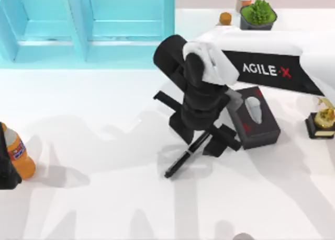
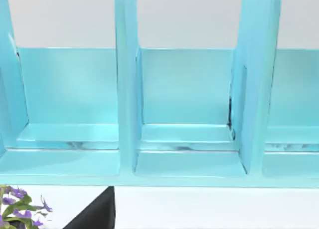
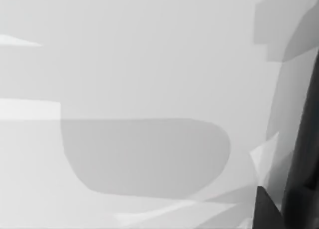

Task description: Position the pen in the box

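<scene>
Right gripper point(image 1: 201, 140): over the pen's far end, fingers seemingly pinching it, though I cannot tell for sure.
Pen point(image 1: 183, 160): slanted at table centre, left of the tissue box point(image 1: 256, 117).
Box point(image 1: 94, 25): far left.
Advice: lift level, clear the box wall.
Left arm: parked at left edge.

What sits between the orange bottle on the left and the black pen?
Nothing: in the top view, bare white table with only shadows stretches from the orange bottle to the pen.
</scene>
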Robot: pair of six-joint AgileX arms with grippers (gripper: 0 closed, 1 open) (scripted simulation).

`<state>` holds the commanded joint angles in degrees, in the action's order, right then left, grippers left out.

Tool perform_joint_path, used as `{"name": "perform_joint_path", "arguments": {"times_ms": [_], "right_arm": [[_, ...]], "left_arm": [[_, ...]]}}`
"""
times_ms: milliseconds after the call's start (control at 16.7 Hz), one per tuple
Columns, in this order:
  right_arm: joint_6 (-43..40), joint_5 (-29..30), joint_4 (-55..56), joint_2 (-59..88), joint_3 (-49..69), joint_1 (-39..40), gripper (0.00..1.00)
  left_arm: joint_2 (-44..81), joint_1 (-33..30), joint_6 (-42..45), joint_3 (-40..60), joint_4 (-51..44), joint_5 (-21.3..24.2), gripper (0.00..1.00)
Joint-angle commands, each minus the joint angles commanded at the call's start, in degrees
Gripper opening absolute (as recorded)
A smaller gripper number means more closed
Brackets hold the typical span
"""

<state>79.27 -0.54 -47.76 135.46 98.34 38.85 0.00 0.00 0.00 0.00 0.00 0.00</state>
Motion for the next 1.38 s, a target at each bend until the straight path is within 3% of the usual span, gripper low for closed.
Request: {"name": "perform_joint_path", "arguments": {"times_ms": [300,540,960,1380], "right_arm": [[0.00,0.00,0.00,0.00,0.00,0.00,0.00],[-2.25,0.59,-7.09,-4.46,1.68,0.03,0.00],[-2.20,0.71,-24.08,-7.75,14.90,-0.34,0.00],[-2.23,0.43,-24.59,-8.89,16.36,-0.97,0.00]], "left_arm": [[0.00,0.00,0.00,0.00,0.00,0.00,1.00],[0.00,0.00,0.00,0.00,0.00,0.00,1.00],[0.00,0.00,0.00,0.00,0.00,0.00,1.00],[0.00,0.00,0.00,0.00,0.00,0.00,1.00]]}}
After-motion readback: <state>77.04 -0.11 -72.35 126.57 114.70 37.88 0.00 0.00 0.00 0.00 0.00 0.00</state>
